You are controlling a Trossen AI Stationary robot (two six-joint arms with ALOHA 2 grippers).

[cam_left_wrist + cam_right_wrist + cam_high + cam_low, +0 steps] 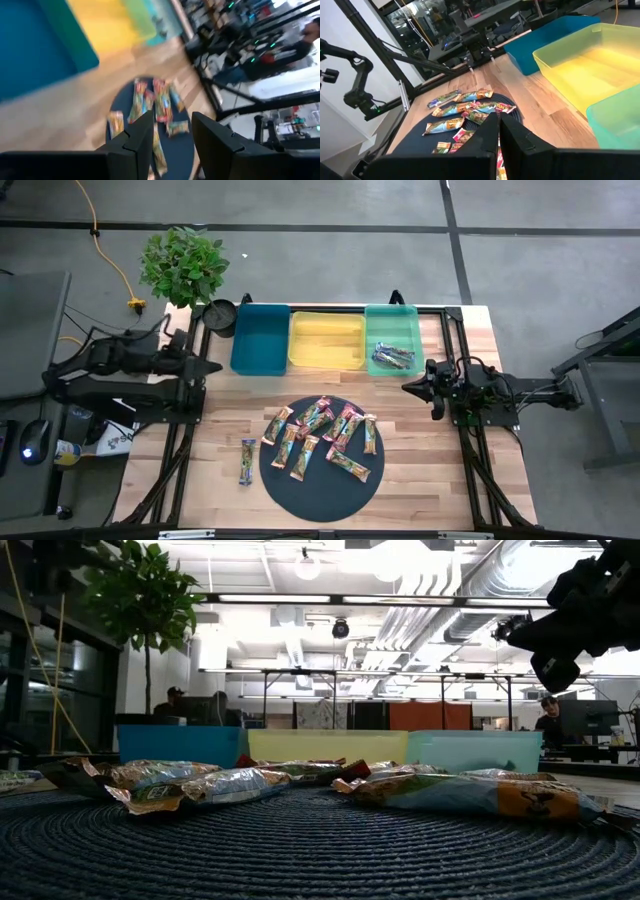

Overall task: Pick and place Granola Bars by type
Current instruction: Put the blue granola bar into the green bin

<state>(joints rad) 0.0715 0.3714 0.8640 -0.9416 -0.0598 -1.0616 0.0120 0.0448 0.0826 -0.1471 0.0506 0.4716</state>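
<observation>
A loose heap of small shiny-wrapped granola bars (322, 435) in orange, tan, green and pink lies on the upper half of the large dark round woven mat (322, 498), low in the middle of the high view. One blue-purple wrapped bar (246, 460) lies alone on the pale wooden table (210, 430), just left of the mat's edge. Two more blue-purple bars (392, 358) rest inside the mint-green plastic tray (392, 316) at the upper right of centre. The yellow plastic tray (326, 340) stands between it and the teal-blue plastic tray (260, 338). The left gripper (170, 140) sits at the left edge of the table, its two dark fingers parted and holding nothing. The right gripper (499, 131) waits at the right of the frame, just right of the green tray, fingers fully together, holding nothing
</observation>
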